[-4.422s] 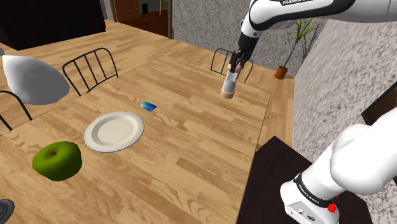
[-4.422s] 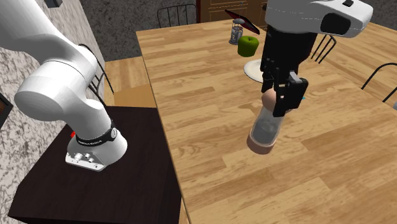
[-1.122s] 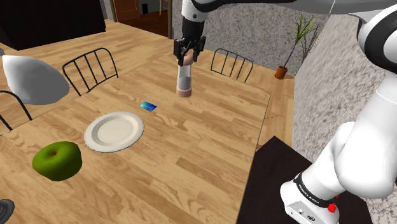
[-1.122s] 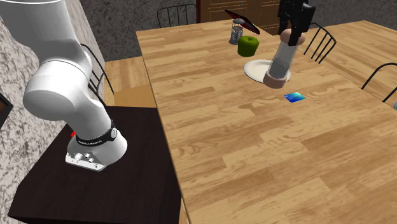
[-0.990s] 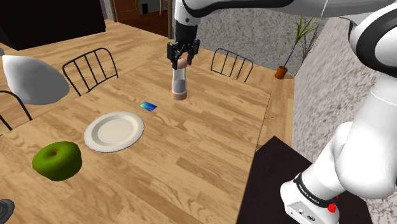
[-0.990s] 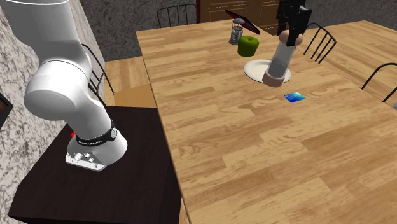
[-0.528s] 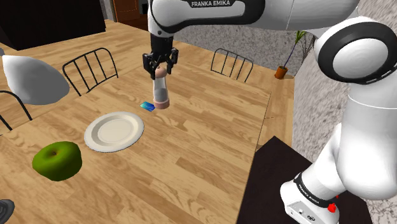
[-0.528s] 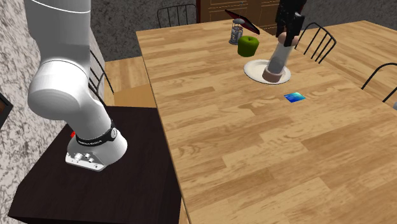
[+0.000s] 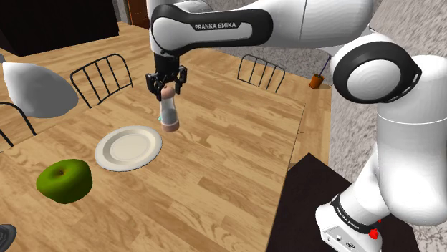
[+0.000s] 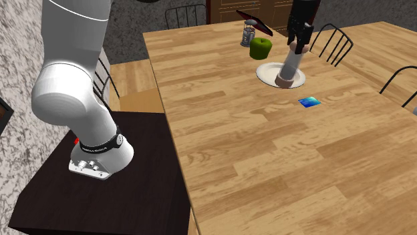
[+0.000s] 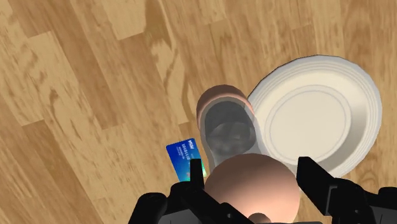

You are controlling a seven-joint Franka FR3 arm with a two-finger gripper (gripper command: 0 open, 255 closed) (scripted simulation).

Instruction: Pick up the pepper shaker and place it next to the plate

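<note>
Hand (image 9: 167, 84) clasps pepper shaker (image 9: 169, 113); arm (image 9: 215, 27) reads "FRANKA EMIKA".

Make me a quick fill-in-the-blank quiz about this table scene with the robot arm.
The end effector is shut on the top of the ______.
The green fruit near the plate is an ______.
The small card lying on the table is coloured ______.
Missing words: pepper shaker; apple; blue.
</note>
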